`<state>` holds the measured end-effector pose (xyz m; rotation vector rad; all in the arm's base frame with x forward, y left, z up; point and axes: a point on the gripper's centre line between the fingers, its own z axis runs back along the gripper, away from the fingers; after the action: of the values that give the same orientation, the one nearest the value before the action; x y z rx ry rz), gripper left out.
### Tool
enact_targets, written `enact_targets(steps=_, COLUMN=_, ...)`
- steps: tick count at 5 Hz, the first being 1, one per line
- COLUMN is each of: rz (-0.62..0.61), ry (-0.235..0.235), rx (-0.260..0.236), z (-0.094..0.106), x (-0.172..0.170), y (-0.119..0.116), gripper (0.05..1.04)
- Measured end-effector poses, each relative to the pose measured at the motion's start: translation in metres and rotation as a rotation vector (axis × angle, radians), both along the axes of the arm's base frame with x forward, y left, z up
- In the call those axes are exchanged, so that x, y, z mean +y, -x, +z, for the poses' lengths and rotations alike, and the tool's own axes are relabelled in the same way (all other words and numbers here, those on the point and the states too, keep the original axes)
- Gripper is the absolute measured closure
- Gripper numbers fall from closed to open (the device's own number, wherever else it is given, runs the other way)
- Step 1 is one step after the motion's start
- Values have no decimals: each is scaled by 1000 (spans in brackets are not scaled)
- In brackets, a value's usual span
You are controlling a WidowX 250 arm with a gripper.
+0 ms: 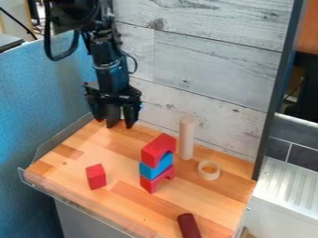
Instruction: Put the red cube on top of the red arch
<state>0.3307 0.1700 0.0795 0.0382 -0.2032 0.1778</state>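
"Where is the red cube point(96, 176)?"

"Toward the left of the bench point(130, 209), near its near edge, sitting directly on the wood. It stands to the left of the stack, apart from it."

"And the red arch point(155, 148)?"

"It tops that stack, around the middle of the bench. Beneath it comes a blue arch point(148, 171), and a lower red arch point(149, 184) forms the base, on the wood. All three have their openings downward."

"Does anything lie on the top one?"

"Its upper face is bare; the cube is still to be set there."

"What about the end effector point(120, 124)?"

"It hangs at the far left, above the far part of the bench, pointing down. Its fingers are spread, with nothing pinched between them."

"Anything else around?"

"A pale cylinder point(186, 138) stands upright just beyond the stack, to its right. Right of the stack, a pale ring point(203, 175) lies flat. A dark red cylinder point(188, 226) lies on its side at the near right."
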Motion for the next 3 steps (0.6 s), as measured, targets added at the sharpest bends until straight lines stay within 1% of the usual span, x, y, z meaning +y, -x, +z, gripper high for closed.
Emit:
enact_targets(steps=1, rz=213, ry=-49, rx=69, z=-3, x=16, y=8, gripper=83)
enact_targets(steps=2, rz=379, ry=-43, rx=151, z=-14, x=23, y=12, gripper=83)
enact_targets(steps=3, rz=424, ry=-21, rx=148, z=-19, x=23, y=8, gripper=83)
